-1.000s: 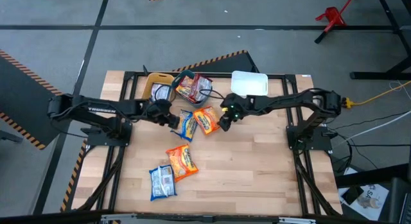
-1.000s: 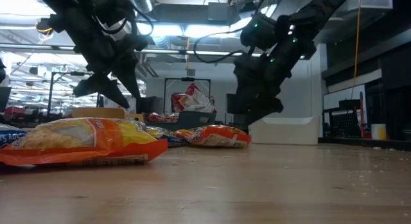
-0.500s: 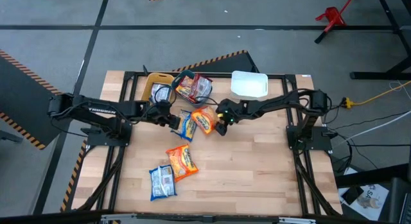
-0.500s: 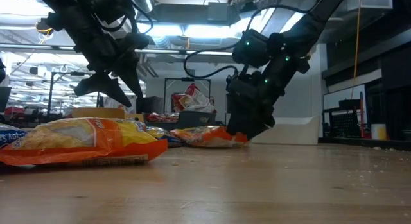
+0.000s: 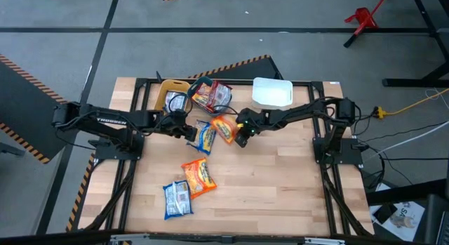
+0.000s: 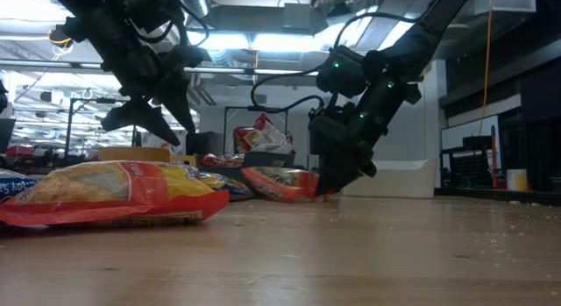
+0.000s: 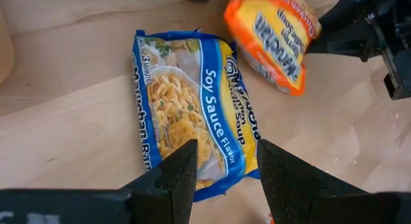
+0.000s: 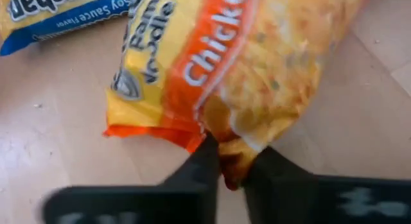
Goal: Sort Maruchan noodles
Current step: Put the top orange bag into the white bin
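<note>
Orange chicken packet (image 8: 257, 70): mid-table, near the bins, just beside a blue soy-sauce packet (image 7: 192, 115). Right gripper (image 8: 231, 163) closing on its crimped end seam, that end still on the wood. Likely light, crinkly, slippery film over a brittle noodle block; the flat seam seems the safest hold. Long axis runs away from the right gripper, toward the bins. Left gripper (image 7: 221, 169) hovers over the blue packet, jaws parted, grasping nothing.

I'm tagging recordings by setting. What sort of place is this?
Probably a robotics lab or workshop: a wooden table on a black frame, hazard-striped tape on a grey floor, and ceiling strip lights over equipment racks in the low view.
</note>
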`<move>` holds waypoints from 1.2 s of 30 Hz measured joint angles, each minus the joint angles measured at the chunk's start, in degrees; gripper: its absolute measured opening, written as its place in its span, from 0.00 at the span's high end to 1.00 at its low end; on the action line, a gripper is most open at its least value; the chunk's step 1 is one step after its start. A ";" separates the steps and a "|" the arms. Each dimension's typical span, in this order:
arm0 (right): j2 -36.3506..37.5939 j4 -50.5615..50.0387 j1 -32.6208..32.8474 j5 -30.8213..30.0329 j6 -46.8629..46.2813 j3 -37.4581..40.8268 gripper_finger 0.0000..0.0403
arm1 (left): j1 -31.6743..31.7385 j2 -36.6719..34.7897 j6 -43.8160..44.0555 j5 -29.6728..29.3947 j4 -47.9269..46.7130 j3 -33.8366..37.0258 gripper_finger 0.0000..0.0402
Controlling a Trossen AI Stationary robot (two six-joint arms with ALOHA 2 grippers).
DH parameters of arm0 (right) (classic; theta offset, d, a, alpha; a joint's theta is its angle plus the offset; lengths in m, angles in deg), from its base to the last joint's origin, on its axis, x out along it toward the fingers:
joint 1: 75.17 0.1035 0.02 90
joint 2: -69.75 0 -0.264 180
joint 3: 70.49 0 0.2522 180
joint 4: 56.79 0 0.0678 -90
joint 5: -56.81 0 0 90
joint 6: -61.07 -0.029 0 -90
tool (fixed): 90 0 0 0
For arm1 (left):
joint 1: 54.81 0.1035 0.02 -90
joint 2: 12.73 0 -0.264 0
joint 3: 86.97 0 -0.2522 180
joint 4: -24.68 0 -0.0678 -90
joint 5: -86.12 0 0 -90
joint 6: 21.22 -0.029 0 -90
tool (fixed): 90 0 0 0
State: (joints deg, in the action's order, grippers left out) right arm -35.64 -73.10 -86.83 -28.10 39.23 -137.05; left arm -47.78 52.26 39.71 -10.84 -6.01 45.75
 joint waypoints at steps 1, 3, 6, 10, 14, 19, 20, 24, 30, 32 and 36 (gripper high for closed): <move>0.00 -0.02 0.00 0.13 -0.23 0.00 0.96 | 0.00 0.00 0.00 0.00 0.08 0.00 0.62; 0.10 -0.10 0.00 0.31 -1.14 0.00 0.96 | 0.00 0.00 0.02 0.00 0.74 0.00 0.62; 0.34 -0.48 0.01 1.35 -2.55 -0.01 0.95 | 0.00 0.00 0.04 0.31 3.26 0.00 0.62; 2.11 -1.12 0.12 4.04 -4.83 -0.02 0.98 | 0.00 0.00 0.26 0.43 9.04 0.00 0.62; 6.00 -1.10 0.11 4.61 -6.62 0.00 0.99 | 0.00 0.00 0.44 -0.30 14.39 0.00 0.62; 11.83 -1.85 0.11 3.23 -8.16 -0.02 0.99 | 0.06 0.00 0.48 -3.17 17.53 0.00 0.59; 13.02 -2.07 0.15 2.45 -8.22 -0.02 0.99 | 0.11 0.00 0.48 -3.63 18.50 0.00 0.58; 16.78 -2.98 0.07 0.13 -8.64 -0.09 0.99 | 0.67 0.00 0.46 -3.96 23.46 0.00 0.52; 20.82 -3.30 0.07 -0.98 -9.47 -0.09 1.00 | 2.46 1.35 3.40 -3.92 28.67 0.02 0.43; 22.26 -3.27 0.09 -0.97 -9.67 -0.09 1.00 | 3.15 2.61 4.93 -3.16 31.79 0.01 0.41; 24.46 -3.37 0.49 -1.53 -9.76 -0.09 1.00 | 3.93 5.73 7.58 -1.95 38.30 0.04 0.38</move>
State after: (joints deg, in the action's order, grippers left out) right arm -11.17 -76.47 -86.34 -29.63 29.47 -137.14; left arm -43.86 57.99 47.29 -12.79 32.29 45.79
